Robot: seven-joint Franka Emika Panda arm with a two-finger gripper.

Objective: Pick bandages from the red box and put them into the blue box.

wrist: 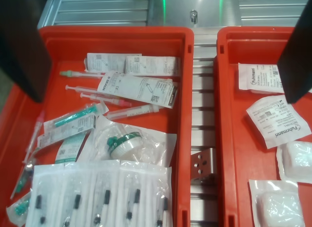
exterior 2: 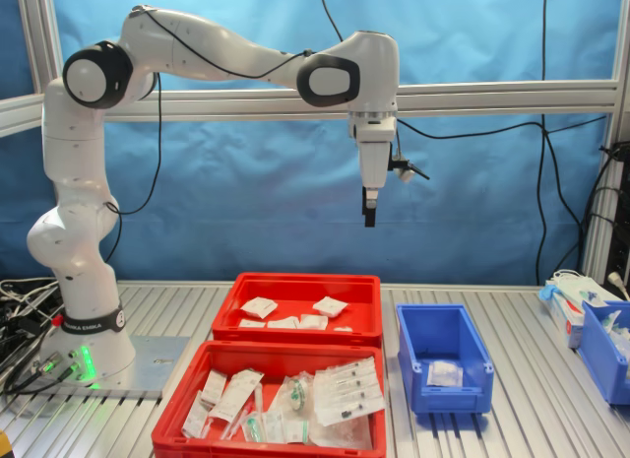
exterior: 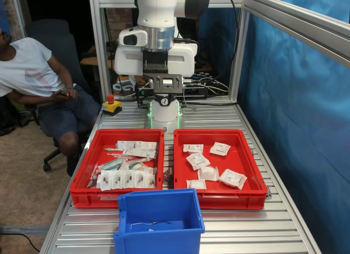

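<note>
Deep blue plastic bin point(exterior: 158, 218) nearest in the first exterior view with what looks like one packet inside, behind it the shallow red plastic tray point(exterior: 219, 193) holding six white square bandage packets point(exterior: 197, 160), gripper point(exterior 2: 369, 220) high above, jaws spread wide, empty.

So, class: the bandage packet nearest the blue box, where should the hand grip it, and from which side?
Likely from straight above: the bandage packet lies flat in the red box, touching its neighbour. Close the hand across its puffy middle, not its thin sealed edges.
</note>
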